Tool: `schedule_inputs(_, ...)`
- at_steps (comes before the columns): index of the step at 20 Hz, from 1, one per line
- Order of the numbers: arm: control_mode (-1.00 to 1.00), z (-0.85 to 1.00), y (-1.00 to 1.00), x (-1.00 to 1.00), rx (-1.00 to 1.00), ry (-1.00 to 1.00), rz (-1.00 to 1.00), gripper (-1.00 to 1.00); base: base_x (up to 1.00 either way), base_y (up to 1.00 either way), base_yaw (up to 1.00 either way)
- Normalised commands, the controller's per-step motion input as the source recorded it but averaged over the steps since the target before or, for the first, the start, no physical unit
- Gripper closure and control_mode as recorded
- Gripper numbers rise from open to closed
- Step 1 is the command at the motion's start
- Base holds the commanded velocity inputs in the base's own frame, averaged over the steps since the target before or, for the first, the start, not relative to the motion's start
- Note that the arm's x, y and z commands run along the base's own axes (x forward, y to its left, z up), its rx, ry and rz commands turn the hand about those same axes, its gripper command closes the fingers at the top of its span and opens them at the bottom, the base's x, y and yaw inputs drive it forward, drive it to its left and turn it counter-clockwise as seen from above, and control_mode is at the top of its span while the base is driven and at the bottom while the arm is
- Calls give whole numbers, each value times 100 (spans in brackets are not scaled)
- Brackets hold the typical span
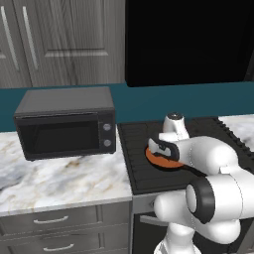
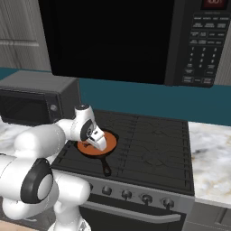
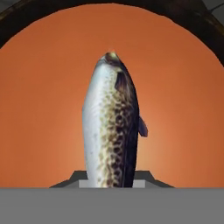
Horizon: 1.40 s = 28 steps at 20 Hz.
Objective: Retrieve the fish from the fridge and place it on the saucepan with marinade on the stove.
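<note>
The fish, silvery with a dark speckled back, hangs lengthwise from my gripper, which is shut on its body. Right under it lies the flat orange-brown inside of the saucepan with marinade. From the base views, my gripper points down just over the black saucepan, which sits at the front left of the stove. The pan's long handle points toward the knobs. The fridge is out of view.
A dark grey countertop microwave stands on the marble counter left of the stove. A black over-range microwave hangs above the cooktop. More marble counter lies to the right.
</note>
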Motion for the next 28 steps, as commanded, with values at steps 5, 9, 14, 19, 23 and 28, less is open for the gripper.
schedule_inputs(5,-100,-1,-11,9,0,0,0,100,0,0,0)
schedule_inputs(9,-100,0,-5,12,0,0,0,-100,0,0,0)
schedule_inputs(14,-100,0,0,20,0,0,0,-100,0,0,0)
schedule_inputs(19,-100,0,0,15,0,0,0,-100,0,0,0)
schedule_inputs(23,-100,1,-2,2,0,0,0,-100,0,0,0)
schedule_inputs(28,-100,22,-29,-33,0,-11,0,-100,0,0,0)
